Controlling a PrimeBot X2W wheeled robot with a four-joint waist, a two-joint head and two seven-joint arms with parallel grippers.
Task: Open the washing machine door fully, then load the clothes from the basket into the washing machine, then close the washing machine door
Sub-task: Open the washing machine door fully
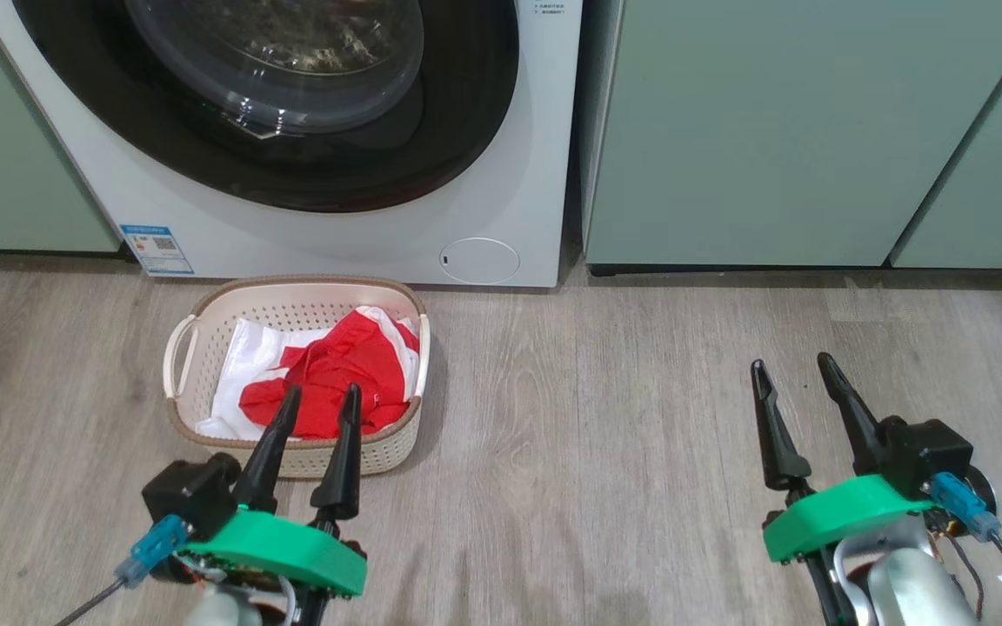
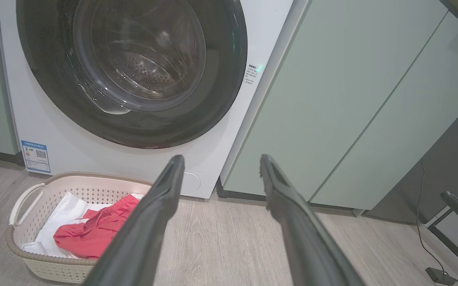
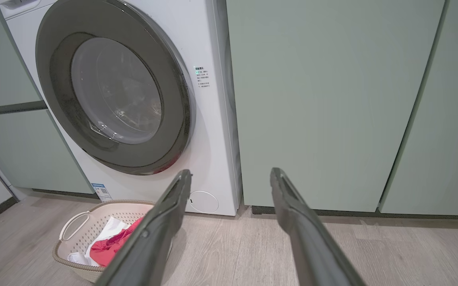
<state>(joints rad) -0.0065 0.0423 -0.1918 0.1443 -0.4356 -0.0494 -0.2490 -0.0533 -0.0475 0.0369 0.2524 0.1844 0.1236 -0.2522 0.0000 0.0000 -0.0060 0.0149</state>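
Low over the wooden floor [image 1: 597,435], my left claw [image 1: 322,393] hangs with its two dark fingers apart and nothing between them. From my head camera its tips cross the near rim of the basket [image 1: 379,452]; my left wrist camera shows that basket lying ahead and lower, off to the left, so the claw touches none of it. My right claw [image 1: 791,362] hovers well apart from the left one, over bare floor, its fingers likewise spread and holding nothing.

Just beyond my left claw the cream basket stands on the floor, its far rim near the foot of the washing machine [image 1: 336,243], towards the machine's left lower corner. The clothes [image 1: 336,374] lie in the basket, a crumpled bright red garment in the right half, on top of a white one.

Behind the basket rises the white machine front. The washing machine door [image 1: 466,130] sits flat against that front, its glossy black rim around the bulging clear glass. Low on the front, a blue label [image 1: 157,249] sits at the left lower corner and a small round flap [image 1: 479,260] at the right lower corner.

Pale green cabinets [image 1: 771,130] stand close on either side of the machine, the right-hand ones facing my right claw.
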